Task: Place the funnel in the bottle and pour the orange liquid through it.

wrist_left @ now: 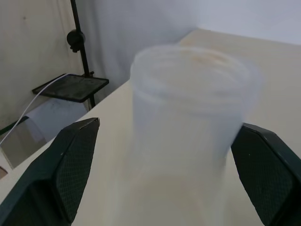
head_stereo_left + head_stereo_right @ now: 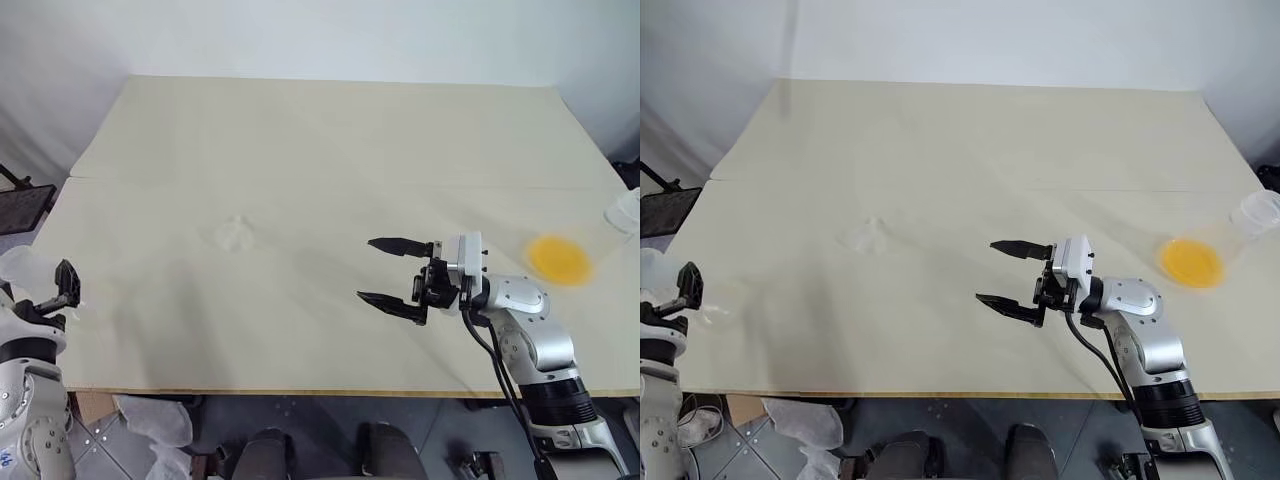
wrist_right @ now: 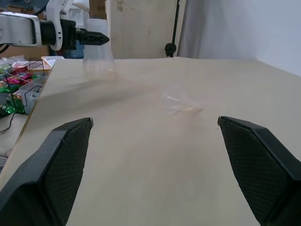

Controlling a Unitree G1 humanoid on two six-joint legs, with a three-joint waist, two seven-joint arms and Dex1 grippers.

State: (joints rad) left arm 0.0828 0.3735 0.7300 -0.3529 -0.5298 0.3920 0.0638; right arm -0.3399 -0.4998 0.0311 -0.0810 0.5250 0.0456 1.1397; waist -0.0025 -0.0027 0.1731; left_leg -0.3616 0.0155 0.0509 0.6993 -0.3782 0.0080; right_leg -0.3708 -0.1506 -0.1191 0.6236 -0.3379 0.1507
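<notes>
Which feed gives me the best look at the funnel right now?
Right wrist view: the funnel lies on its side mid-table, straight ahead between the open right fingers. Both eye views show only a faint whitish smudge.

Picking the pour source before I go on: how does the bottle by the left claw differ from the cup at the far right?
The bottle looks empty; the cup holds the orange liquid. The bottle stands at the table's left edge between the open fingers of the left claw; the cup sits at the right edge, apart from the open right claw. Both are clear.
</notes>
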